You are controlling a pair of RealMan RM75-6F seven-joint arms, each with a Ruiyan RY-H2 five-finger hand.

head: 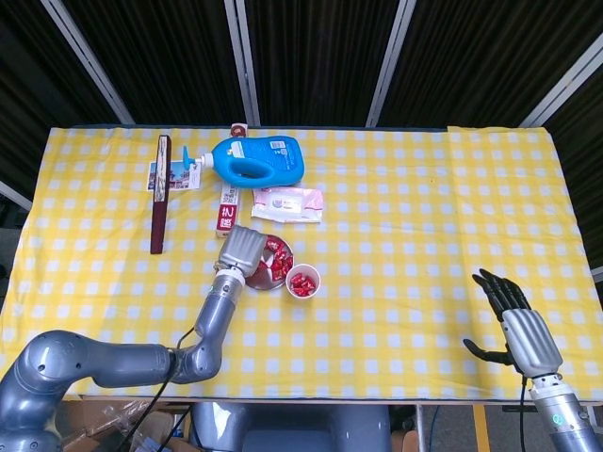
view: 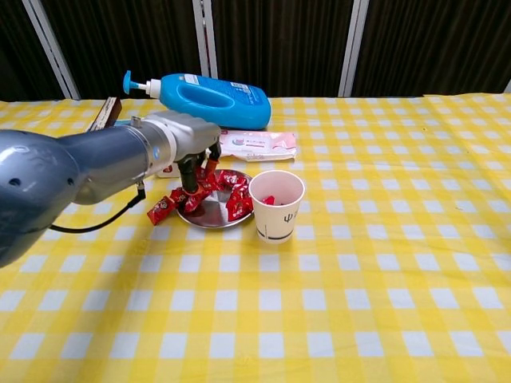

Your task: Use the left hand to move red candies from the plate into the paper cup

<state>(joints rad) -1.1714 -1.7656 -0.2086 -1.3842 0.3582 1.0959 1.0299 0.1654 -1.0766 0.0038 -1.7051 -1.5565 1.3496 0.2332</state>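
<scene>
Red wrapped candies (view: 227,199) lie on the round metal plate (view: 209,214) just left of the white paper cup (view: 276,206), and my left robot hand (view: 192,145), fingers pinching one above the plate, should lift clear and release over the cup's mouth.

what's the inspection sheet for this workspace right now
surface: table under yellow checked cloth.
job's things: plate with red candies; one candy lies on the cloth beside it; cup right of plate, candies inside.
clutter: blue bottle, pink pack, small box, dark book.
hands: left hand over the plate, fingers down among candies, grasp unclear; right hand open, near table edge.
cables: black cable along left arm.
surroundings: dark curtains, metal bars.
</scene>
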